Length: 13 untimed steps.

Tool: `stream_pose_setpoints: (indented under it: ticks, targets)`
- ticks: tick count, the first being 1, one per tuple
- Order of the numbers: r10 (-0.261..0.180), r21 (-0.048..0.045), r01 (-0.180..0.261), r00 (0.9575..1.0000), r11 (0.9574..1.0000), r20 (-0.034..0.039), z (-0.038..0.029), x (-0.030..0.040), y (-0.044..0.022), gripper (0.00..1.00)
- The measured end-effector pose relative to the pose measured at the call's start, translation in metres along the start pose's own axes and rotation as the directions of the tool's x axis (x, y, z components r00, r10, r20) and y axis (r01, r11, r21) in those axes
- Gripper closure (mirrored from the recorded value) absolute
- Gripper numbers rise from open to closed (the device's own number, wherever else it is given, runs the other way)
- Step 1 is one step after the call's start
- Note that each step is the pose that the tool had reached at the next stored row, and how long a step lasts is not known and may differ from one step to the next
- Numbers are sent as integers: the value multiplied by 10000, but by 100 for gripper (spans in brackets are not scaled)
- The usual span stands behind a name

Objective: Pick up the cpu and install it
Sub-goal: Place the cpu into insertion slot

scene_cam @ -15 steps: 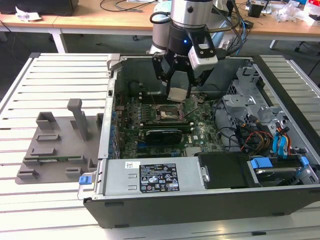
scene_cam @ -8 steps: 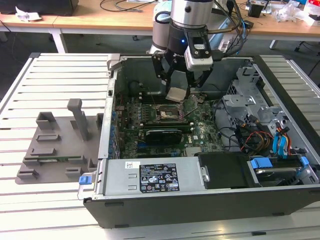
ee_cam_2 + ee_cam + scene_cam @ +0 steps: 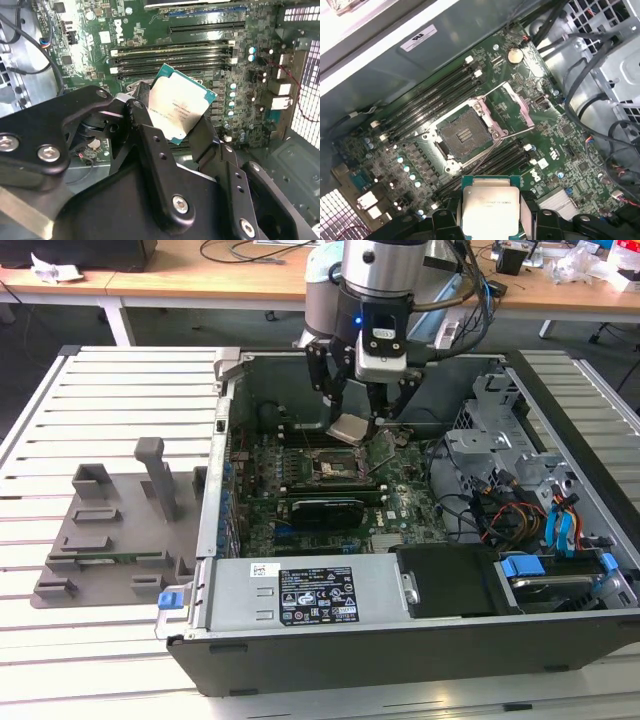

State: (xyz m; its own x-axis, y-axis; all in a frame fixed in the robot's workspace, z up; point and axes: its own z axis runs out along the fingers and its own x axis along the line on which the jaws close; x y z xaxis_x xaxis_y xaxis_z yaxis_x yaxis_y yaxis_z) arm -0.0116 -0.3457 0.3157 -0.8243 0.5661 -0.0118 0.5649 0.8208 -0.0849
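The black jaws pinch the small flat square silver-topped cpu (image 3: pixel 177 105) by two opposite edges. They hold it tilted in the air over the green motherboard (image 3: pixel 560 150) inside the open dark computer case (image 3: pixel 420 660). It hangs near the open black square socket (image 3: pixel 462 134), not seated there; the socket's metal bracket (image 3: pixel 517 102) stands raised.

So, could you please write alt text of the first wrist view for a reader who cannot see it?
The black claw grips a flat, square, silver-topped cpu by opposite edges, held clear of a green motherboard whose black square socket lies empty, its metal bracket hinged open.
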Motion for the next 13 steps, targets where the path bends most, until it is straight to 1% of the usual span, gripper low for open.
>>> stream_pose_setpoints:
  ticks: [1,3,5,6,7,11,12,13]
  targets:
    - [236,3,-236,9997,9997,-20,1,0,0,45]
    - [441,7,-441,9990,9990,-37,1,0,0,45]
    - [814,15,-814,9967,9967,-67,2,0,0,45]
    - [1111,22,-1111,9938,9938,-91,2,0,0,45]
    - [1279,26,-1279,9917,9918,-105,2,0,0,45]
    - [1633,35,-1633,9865,9866,-134,3,0,0,45]
    - [1881,43,-1881,9820,9821,-154,3,0,0,45]
    - [2050,49,-2049,9786,9788,-167,3,0,0,45]
